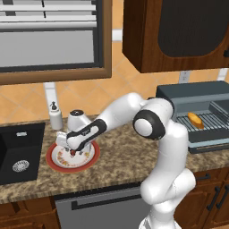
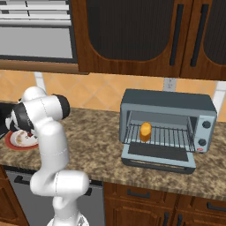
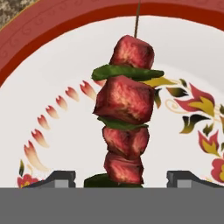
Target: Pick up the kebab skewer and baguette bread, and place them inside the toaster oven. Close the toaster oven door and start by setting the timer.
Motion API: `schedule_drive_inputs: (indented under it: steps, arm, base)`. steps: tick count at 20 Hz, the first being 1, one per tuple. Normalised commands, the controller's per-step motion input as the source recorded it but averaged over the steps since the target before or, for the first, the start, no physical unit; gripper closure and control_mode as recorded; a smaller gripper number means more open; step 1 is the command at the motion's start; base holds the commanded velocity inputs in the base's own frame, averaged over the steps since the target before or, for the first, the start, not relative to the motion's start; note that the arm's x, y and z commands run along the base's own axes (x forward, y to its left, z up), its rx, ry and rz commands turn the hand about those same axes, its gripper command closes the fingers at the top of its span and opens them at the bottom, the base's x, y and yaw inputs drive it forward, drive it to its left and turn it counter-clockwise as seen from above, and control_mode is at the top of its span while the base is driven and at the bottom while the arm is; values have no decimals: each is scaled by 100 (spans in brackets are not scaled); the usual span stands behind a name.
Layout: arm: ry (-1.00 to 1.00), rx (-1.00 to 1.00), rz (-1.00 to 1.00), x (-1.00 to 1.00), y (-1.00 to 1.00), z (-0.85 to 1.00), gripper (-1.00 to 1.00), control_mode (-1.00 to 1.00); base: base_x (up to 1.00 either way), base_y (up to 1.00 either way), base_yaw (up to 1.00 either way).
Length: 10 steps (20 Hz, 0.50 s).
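Observation:
The kebab skewer, red meat chunks with green slices on a thin stick, lies on a white plate with a red rim. My gripper hangs low over it, open, one fingertip on each side of the skewer's near end with gaps left. From the left base view the hand is down on the plate beside the sink. The golden baguette bread rests on the wire rack inside the grey-blue toaster oven. The toaster oven door hangs folded down, open.
A black sink lies left of the plate. A white soap dispenser stands by the wall behind it. Dark wooden cabinets hang above the granite counter.

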Motion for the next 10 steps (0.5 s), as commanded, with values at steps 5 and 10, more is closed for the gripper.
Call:
schedule_drive_inputs:
  steps: [5, 10]
  arm:
    - [3, -1, 0, -2, -10, -3, 100, -100]
    - [0, 1, 0, -38, -86, 43, 100, -100]
  base:
    - [0, 0, 0]
    - [0, 0, 0]
